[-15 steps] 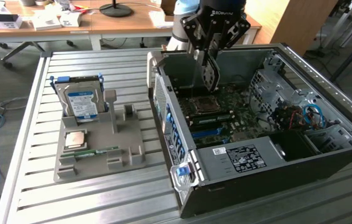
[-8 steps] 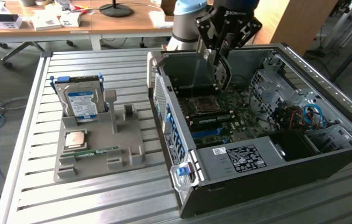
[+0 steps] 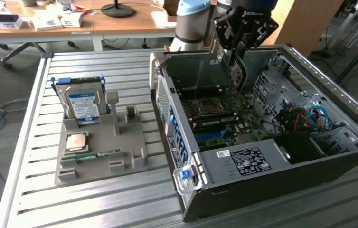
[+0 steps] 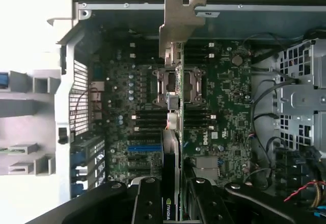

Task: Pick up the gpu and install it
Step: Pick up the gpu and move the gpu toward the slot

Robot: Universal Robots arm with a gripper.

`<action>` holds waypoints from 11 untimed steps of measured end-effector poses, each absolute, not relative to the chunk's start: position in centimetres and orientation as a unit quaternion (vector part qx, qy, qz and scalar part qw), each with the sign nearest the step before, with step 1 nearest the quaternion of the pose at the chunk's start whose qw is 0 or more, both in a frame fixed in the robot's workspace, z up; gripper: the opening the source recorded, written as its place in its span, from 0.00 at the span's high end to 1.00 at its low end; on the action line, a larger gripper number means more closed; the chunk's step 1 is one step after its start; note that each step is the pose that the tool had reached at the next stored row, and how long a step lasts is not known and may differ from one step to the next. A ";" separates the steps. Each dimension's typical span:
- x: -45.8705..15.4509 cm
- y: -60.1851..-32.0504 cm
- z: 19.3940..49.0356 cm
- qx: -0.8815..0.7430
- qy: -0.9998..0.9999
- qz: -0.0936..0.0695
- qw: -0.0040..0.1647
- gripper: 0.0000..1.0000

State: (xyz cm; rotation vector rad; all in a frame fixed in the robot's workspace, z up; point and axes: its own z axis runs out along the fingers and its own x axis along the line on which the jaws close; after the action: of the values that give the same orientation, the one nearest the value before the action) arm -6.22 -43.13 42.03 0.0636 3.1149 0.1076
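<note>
We hold the gpu [image 4: 174,107] clamped edge-on in the hand [image 4: 173,204], over the open case [image 3: 242,190] (picked up, not yet seated).

The case [image 3: 274,190] lay with its side open upward, and above that opening the gripper [image 3: 230,57], clamped on the edge-on gpu [image 3: 239,78], took up part of the way in. Inside the case the motherboard [image 4: 229,96] was low and flat around the CPU socket [image 4: 196,84], leaving room; cables [image 3: 312,118], a drive cage [image 3: 343,137] and a labelled metal box [image 3: 245,161] crowded one side. The gap between the gpu's bracket [image 4: 181,20] and the case wall seemed narrow.
</note>
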 end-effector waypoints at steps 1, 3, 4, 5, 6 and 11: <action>-5.9 -43.1 42.0 0.020 0.999 0.035 0.012 0.74; -5.3 -43.1 42.0 0.020 0.999 0.035 0.012 0.74; -5.0 -43.1 42.0 0.020 0.999 0.035 0.012 0.74; -4.7 -43.1 42.0 0.020 0.999 0.035 0.012 0.74; -4.5 -43.1 42.0 0.020 0.999 0.035 0.012 0.74; -3.1 -43.1 42.0 0.020 0.999 0.036 0.012 0.74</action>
State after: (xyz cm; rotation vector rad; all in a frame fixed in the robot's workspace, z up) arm -3.11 -43.13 42.03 0.0638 3.1148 0.1114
